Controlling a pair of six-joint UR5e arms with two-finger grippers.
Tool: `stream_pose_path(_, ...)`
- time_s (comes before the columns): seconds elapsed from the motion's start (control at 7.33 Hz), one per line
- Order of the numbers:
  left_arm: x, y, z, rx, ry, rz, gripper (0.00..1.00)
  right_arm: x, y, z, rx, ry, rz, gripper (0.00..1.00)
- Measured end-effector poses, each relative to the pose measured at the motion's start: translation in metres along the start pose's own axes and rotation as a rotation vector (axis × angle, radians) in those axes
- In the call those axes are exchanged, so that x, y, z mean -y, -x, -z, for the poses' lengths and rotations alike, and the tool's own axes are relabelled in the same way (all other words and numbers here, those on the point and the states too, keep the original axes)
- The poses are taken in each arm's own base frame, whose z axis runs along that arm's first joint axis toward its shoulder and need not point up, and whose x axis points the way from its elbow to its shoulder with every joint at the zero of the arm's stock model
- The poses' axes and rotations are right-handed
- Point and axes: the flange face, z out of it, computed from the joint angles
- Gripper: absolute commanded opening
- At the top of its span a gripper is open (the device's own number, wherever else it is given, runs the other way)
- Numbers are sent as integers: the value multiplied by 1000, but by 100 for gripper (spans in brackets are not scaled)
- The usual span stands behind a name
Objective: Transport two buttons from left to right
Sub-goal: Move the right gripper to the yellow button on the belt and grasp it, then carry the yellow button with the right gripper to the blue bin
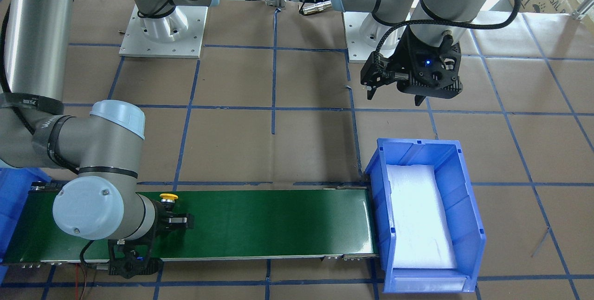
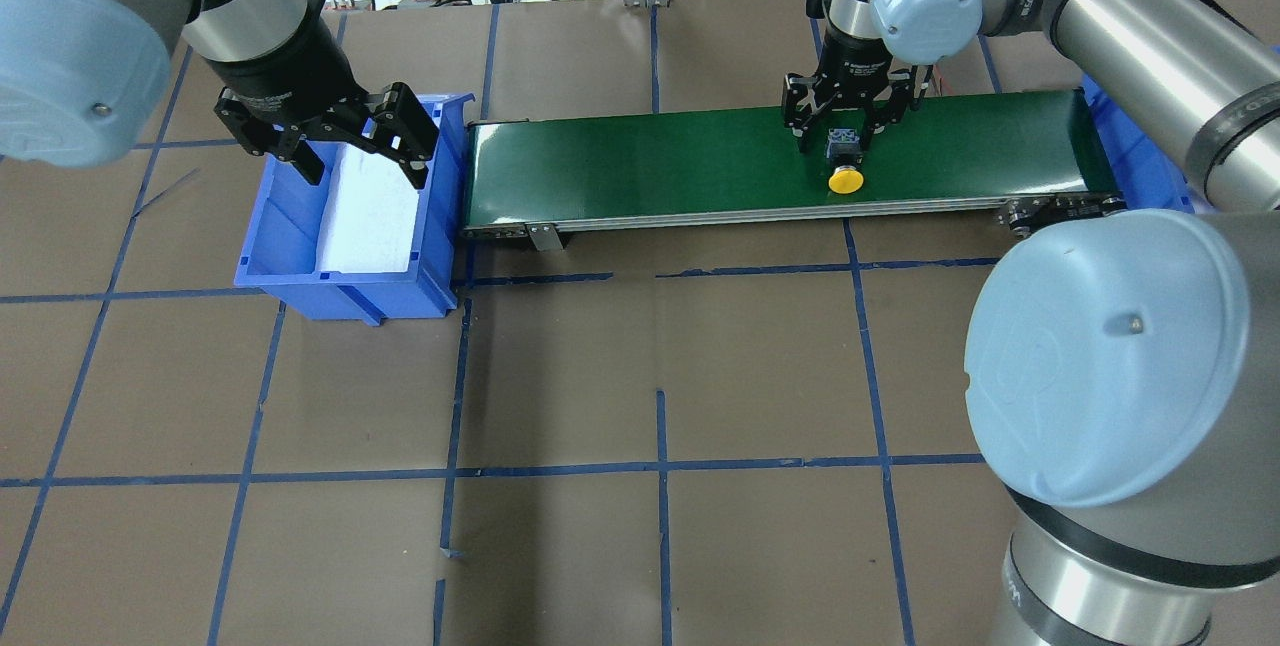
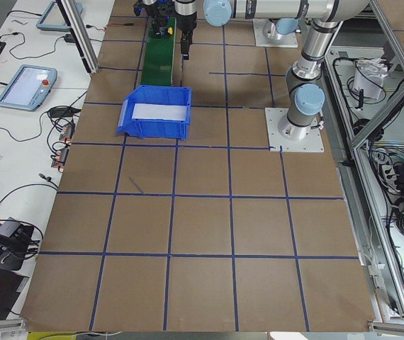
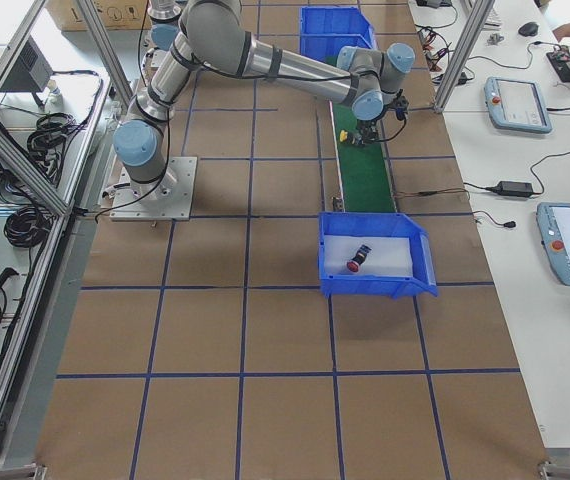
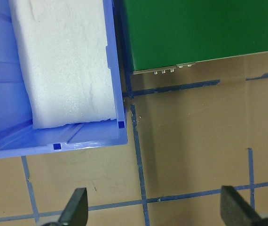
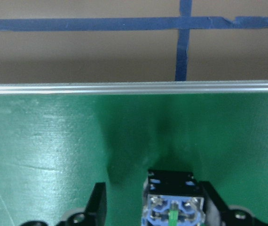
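The yellow button (image 2: 846, 180) lies on its side on the green conveyor belt (image 2: 650, 166), cap toward me. My right gripper (image 2: 843, 138) is open and straddles its black block (image 6: 174, 207); the left finger (image 6: 98, 202) stands clear of the block. It also shows in the front view (image 1: 168, 196). A red button (image 4: 355, 262) shows only in the exterior right view, lying on the foam in the blue bin (image 4: 405, 275). My left gripper (image 2: 365, 151) is open and empty over that bin (image 2: 260, 266).
A second blue bin (image 2: 1100, 96) stands at the belt's right end, partly hidden by my right arm. The left bin (image 1: 464, 198) holds white foam (image 1: 417, 216). Brown table with blue tape grid (image 2: 660, 466) lies in front of the belt.
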Motion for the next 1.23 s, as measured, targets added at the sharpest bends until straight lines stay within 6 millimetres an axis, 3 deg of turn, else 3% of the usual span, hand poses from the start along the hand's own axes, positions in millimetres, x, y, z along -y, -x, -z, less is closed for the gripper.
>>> stream_pose_path(0.41, 0, 0, 0, 0, 0, 0, 100, -5, -4, 25, 0, -14, 18, 4)
stream_pose_path(0.82, 0, 0, 0, 0, -1, 0, 100, -1, -23, 73, -14, -71, 45, 5)
stream_pose_path(0.95, 1, 1, -1, 0, -2, 1, 100, 4, -46, 99, -21, -102, 49, 4)
stream_pose_path(1.23, 2, 1, -1, 1, -4, 1, 100, 12, -126, 139, -50, -141, 60, 4)
